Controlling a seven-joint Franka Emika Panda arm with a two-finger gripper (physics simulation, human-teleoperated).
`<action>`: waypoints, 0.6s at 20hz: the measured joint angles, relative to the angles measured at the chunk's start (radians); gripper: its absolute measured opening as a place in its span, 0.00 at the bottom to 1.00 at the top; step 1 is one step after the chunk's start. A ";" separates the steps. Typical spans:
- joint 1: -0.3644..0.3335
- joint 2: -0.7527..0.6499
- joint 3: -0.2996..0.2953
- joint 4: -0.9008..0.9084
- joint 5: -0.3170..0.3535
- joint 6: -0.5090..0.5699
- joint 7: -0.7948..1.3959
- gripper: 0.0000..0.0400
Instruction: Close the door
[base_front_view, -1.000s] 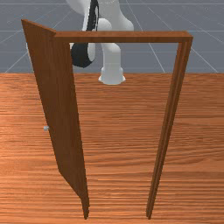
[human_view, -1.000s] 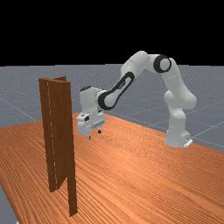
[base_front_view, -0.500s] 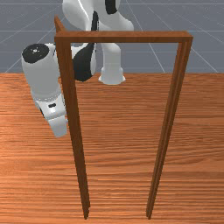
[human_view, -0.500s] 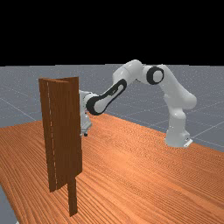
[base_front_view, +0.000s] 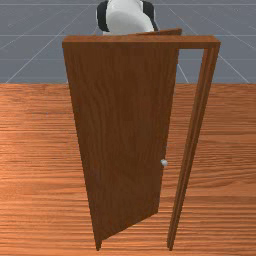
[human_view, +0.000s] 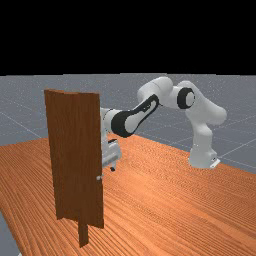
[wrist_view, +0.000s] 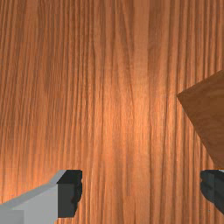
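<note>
A: Gripper state?
B: Released. Gripper hangs over the table, fingers wide apart, table grain between them. Dark blocky pads; pale grey metal-look body on one finger.
A: Touching the door?
B: Can't tell. Wrist view has a flat brown corner of the door next to one finger. Far view: door hides part of the gripper, rest is just past the free edge, arm side.
A: Arm?
B: White, smooth, rounded, black bands. Arm reaches in from the far view's right.
A: Door pose?
B: Ajar. Tall flat slab, long axis upright. Hinged at the front view's left post, swung back from the frame toward the arm base. Free edge points to the front view's right, gap to that post.
A: Material?
B: Dark brown wood, wavy grain. Small round pale grey knob near the free edge, below mid-height.
A: Frame?
B: Frame is plain brown wood: two slim posts, straight bar on top, standing upright. Door's top free corner shows above the bar in front view.
A: Under it?
B: Table, orange-brown, fine streaky grain. Grey floor with thin pale lines beyond.
</note>
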 joint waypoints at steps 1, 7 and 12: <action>0.015 -0.002 -0.018 -0.015 -0.025 0.011 0.015 1.00; 0.015 0.000 -0.018 -0.016 -0.025 0.011 0.015 1.00; -0.157 -0.203 0.136 -0.434 0.277 0.042 -0.289 1.00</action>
